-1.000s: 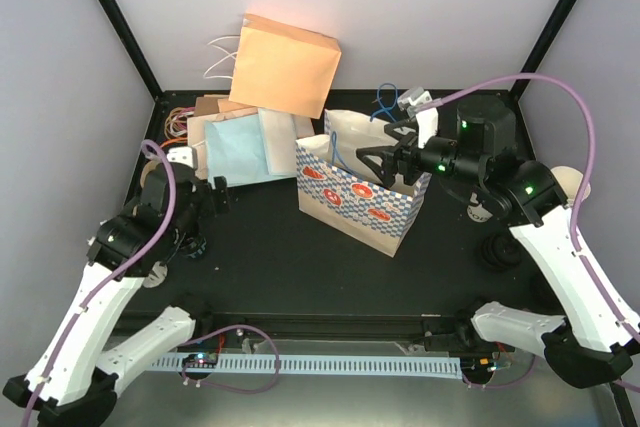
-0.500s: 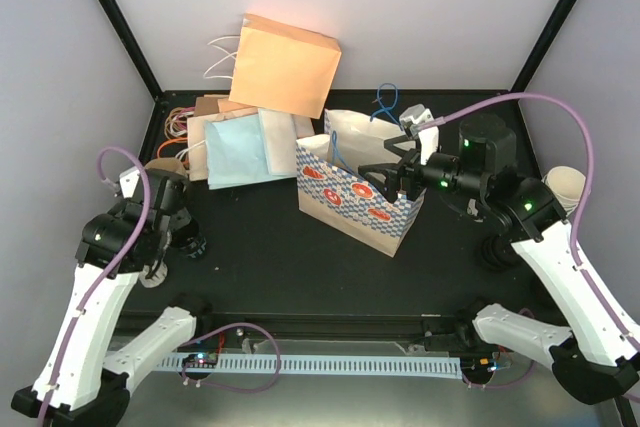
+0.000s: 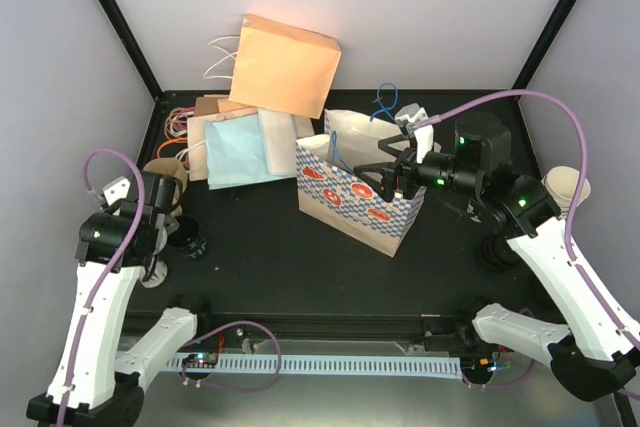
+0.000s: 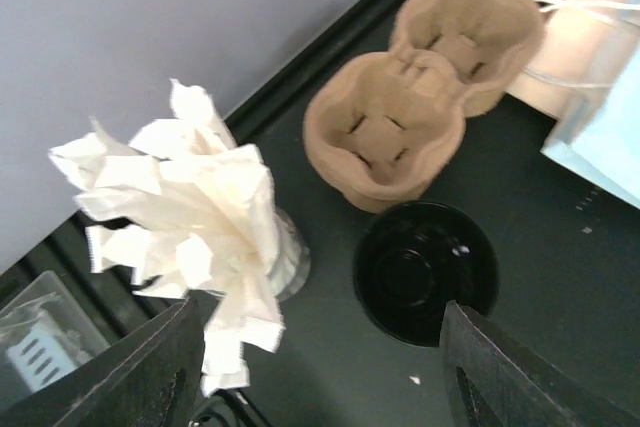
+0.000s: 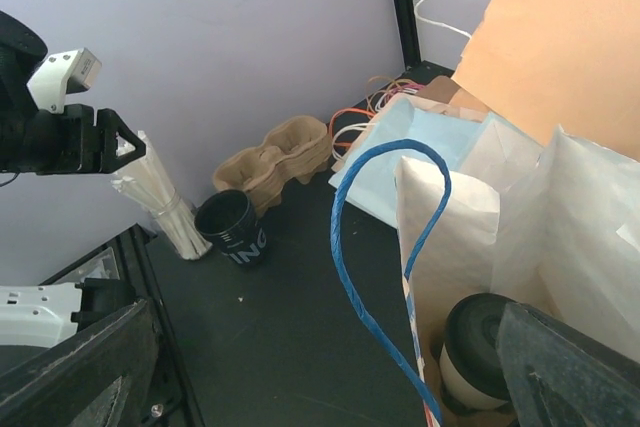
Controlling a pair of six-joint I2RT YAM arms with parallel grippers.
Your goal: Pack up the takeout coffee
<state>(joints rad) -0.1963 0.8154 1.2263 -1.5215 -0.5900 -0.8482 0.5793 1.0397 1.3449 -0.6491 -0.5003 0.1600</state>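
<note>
Left arm has swung back twd the left wall since the earlier frame, so the left hand (image 5: 128,145) now hangs over the corner w/ the straws. The right hand (image 3: 385,175) has shifted only slightly and sits at the mouth of the checked bag (image 3: 350,205); the bag hasn't moved. Key relation: the coffee cup (image 5: 478,342) stands upright inside that bag, dark lid up, long axis vertical, below and a little right of the right hand in its wrist view. Right arm is by far the nearer; left arm is well apart, across the table (image 3: 270,247). Right hand is spread wide w/ nothing btwn the fingers; left hand is parted too, less wide, gripping nothing. By my read packing is about done: cup is in, and the next move is prob. lifting the right hand clear w/o snagging the blue handle (image 5: 385,237), which loops just beside it. Containers: bag holds the lidded cup, rest of its inside hidden. A clear holder of wrapped straws (image 4: 190,207) sits under the left hand. The brown two-slot carrier (image 4: 420,97) is empty, w/ a black cup (image 4: 425,272) just beside it, contents unclear. A stack of cream cups (image 3: 565,185) stands at the right edge, flat bags (image 3: 285,67) piled at the back.
</note>
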